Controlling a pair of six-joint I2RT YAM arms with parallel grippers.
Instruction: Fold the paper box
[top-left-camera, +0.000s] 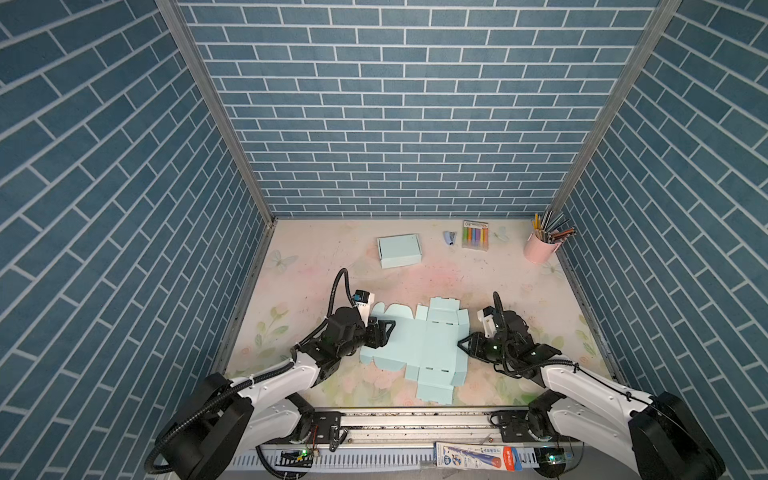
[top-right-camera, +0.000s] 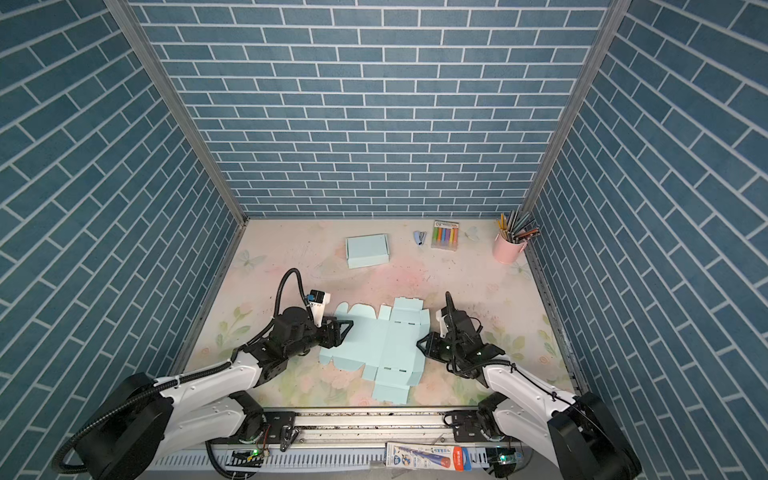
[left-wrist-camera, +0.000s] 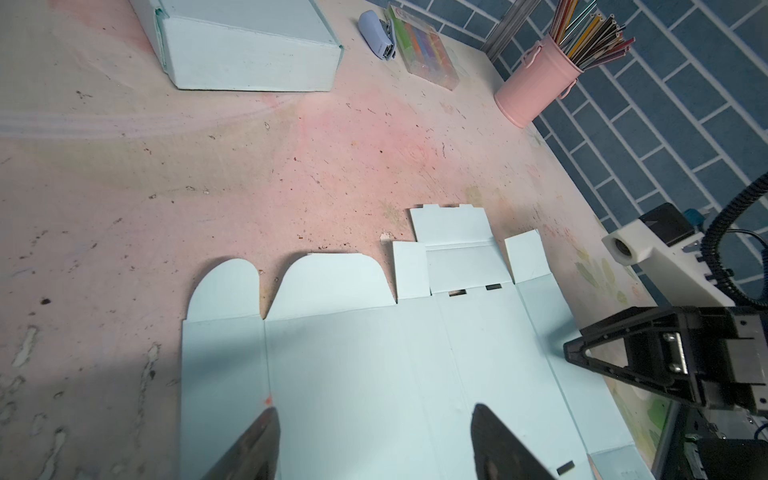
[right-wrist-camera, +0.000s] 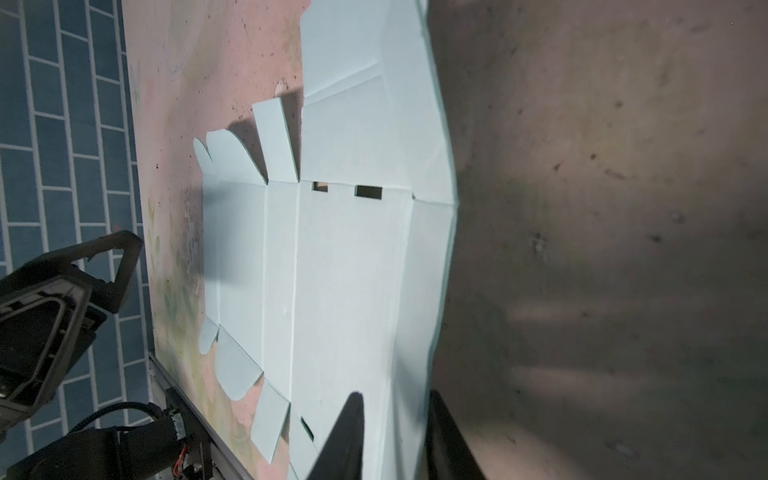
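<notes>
Right claw (top-left-camera: 460, 345) grasps the flat paper box (top-left-camera: 419, 345) edge; left claw (top-left-camera: 384, 334) released above it; folded box (top-left-camera: 398, 250) and pink cup (top-left-camera: 537, 250) well apart.

The paper box (top-left-camera: 415, 349) is laid out flat and not yet folded, in the lower middle of both top views. It is made of light blue card. Two round flaps (top-left-camera: 395, 311) are seen at its upper left. Its right edge looks bent up a little.
</notes>
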